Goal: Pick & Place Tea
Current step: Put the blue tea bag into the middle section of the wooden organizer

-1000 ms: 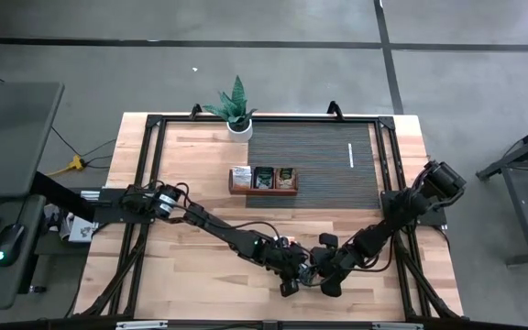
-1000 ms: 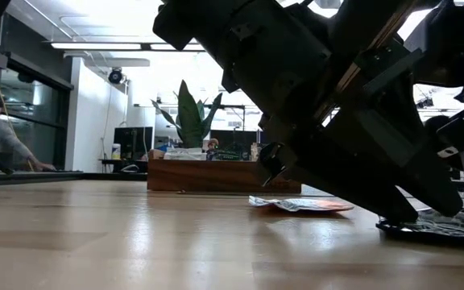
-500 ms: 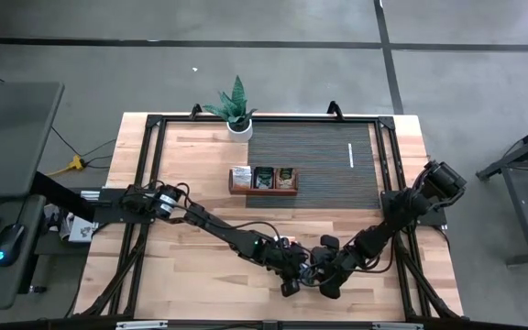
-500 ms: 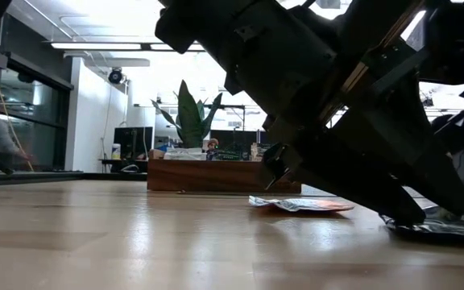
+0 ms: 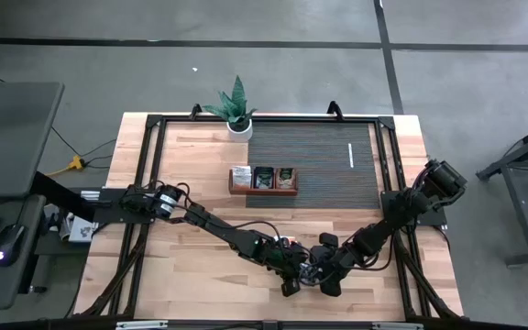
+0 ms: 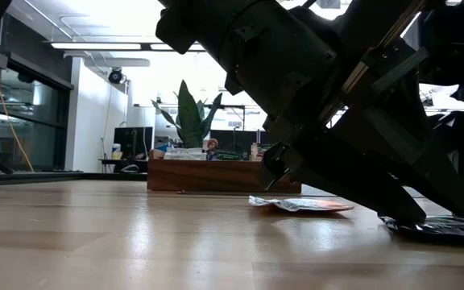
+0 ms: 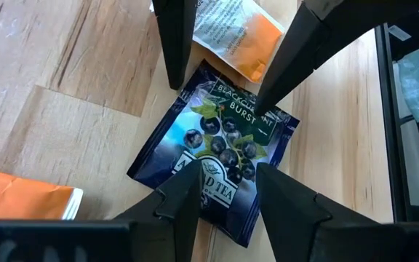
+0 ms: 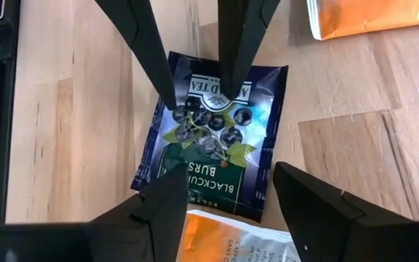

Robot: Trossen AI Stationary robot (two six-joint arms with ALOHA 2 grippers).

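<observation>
A dark blue tea sachet [image 7: 220, 149] printed with blackcurrants lies flat on the wood near the table's front edge [image 5: 308, 273]. My left gripper [image 7: 228, 182] is open, its tips over the sachet's brand-name end. My right gripper [image 8: 228, 178] faces it from the other side, open wide, its fingers straddling the sachet's label end. Orange-and-white sachets [image 7: 231, 33] [image 7: 20, 200] lie beside the blue one. More sachets stand in the wooden tray [image 5: 262, 180]. My left gripper has its two fingertips [image 8: 169, 102] down on the top face of the blue sachet at its brand-name end [image 8: 202, 87], slanting down from the table's left. Nothing is between the fingers. The sachet lies flat on the table. Whether my right gripper touches the sachet cannot be told.
A potted plant [image 5: 236, 110] stands at the far edge beside a dark striped mat [image 5: 328, 165]. The tray [image 6: 216, 173] is behind the arms in the low view, an orange sachet [image 6: 304, 205] in front of it. Black frame rails [image 5: 149, 183] run along the table's sides.
In the low view the dark sachet lies flatter on the table than a second ago, and the arm over it has shifted a little. The left arm has moved slightly.
</observation>
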